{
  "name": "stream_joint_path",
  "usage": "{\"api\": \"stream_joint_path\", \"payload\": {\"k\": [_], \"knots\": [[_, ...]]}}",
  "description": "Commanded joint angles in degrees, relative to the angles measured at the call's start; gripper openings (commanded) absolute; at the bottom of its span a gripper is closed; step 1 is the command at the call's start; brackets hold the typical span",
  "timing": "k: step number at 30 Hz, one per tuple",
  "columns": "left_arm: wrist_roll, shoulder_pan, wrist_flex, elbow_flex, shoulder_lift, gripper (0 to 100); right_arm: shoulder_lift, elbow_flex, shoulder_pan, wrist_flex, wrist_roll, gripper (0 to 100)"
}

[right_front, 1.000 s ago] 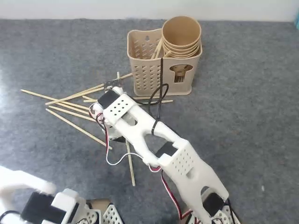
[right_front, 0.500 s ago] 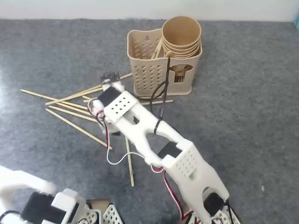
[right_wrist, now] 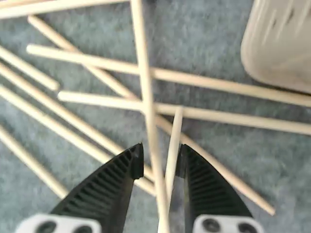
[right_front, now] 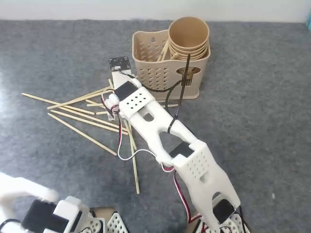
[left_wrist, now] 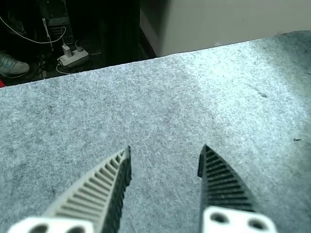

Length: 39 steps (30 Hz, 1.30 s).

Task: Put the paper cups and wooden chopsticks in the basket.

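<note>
Right gripper (right_wrist: 160,153) is held low over the heap just beside the basket (right_front: 155,73). Its black ribbed fingers (right_wrist: 116,179) are part open around two wooden chopsticks (right_wrist: 173,141), which are seen side by side in the gap between them, not pinched. One of the pair is seen to end just past the fingertips, while the other runs on across the heap.

Beneath them, loose chopsticks (right_front: 73,116) are scattered criss-cross on the grey felt tabletop (right_front: 262,121), spread from the basket's foot toward the left edge. One is laid apart from the rest, pointing to the near edge.

The basket, beige and perforated, is set upright near the middle of the far edge. A stack of paper cups (right_front: 189,34) is nested in its compartment on the right-edge side and rises above the rim. A few leaning chopsticks (right_front: 165,48) are propped tilted inside the basket against that stack.

The right arm (right_front: 160,128) is stretched from the near edge to the heap.

Left gripper (left_wrist: 165,155) is held over grey felt near a tabletop edge, its fingers spread apart. A power strip (left_wrist: 73,53) is seen on the floor beyond that edge.
</note>
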Motion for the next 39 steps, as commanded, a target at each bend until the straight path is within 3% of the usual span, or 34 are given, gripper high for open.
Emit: {"api": "stream_joint_path", "payload": {"k": [1, 11, 20, 24, 27, 39], "knots": [[0.4, 0.6, -1.1, -0.9, -0.3, 22, 0.1, -0.4, 1.3, -2.1, 1.1, 11.5], [0.4, 0.6, -1.4, 0.0, -0.3, 22, -1.7, -4.6, 1.3, -2.2, 1.3, 11.5], [0.4, 0.6, -1.4, 0.0, -0.3, 22, 6.3, -5.2, 1.5, -6.9, 1.3, 11.3], [0.4, 0.6, -1.4, 0.0, -0.3, 22, 8.5, -6.5, 1.5, -7.2, 1.3, 0.9], [0.4, 0.6, -1.4, 0.0, -0.4, 22, 8.7, -7.1, 1.5, -6.7, 1.3, 1.4], [0.4, 0.4, -1.1, 0.0, -0.7, 22, -1.0, -22.7, -2.2, 14.1, 1.3, 0.8]]}}
